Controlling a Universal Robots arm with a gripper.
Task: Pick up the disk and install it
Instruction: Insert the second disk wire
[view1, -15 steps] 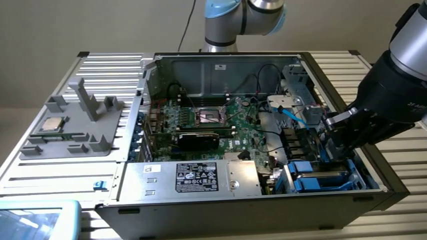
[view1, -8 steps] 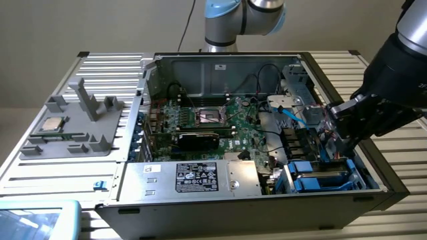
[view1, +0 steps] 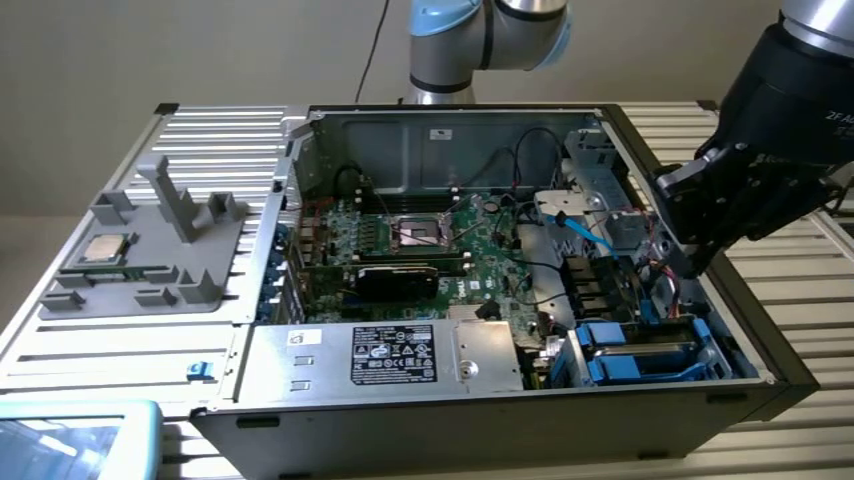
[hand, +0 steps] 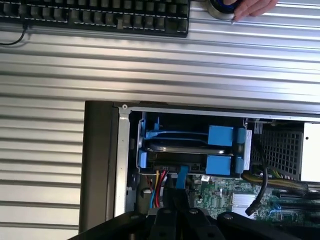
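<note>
Pincer (view1: 694, 262) hangs over the open computer case (view1: 441, 130), at about 3 o'clock of the case in the exterior view, above the cables beside the drive bay; jaws closed, nothing seen between them. In the wrist view the pincer (hand: 177, 197) shows as dark fingers pressed together, pointing toward the bay. The disk (hand: 187, 148) sits in the drive bay (view1: 641, 355) at the case's 4 to 5 o'clock corner, grey metal edge visible between the blue carrier rails, so it appears already seated or nearly so. Judgement on handling: rigid, dense for its size, metal faces smooth and likely slippery; the blue plastic carrier is the sensible hold, taken across its two long rails or at the blue tabs, not on the label face or connector end. Shock-sensitive, so no dropping or forcing into the slot. Red, yellow and blue cables (hand: 157, 187) lie just beside the bay. Motherboard (view1: 427, 240) at case centre. A hand (hand: 252, 7) rests on the counter (hand: 200, 65) beyond the case, near a keyboard (hand: 95, 15).
</note>
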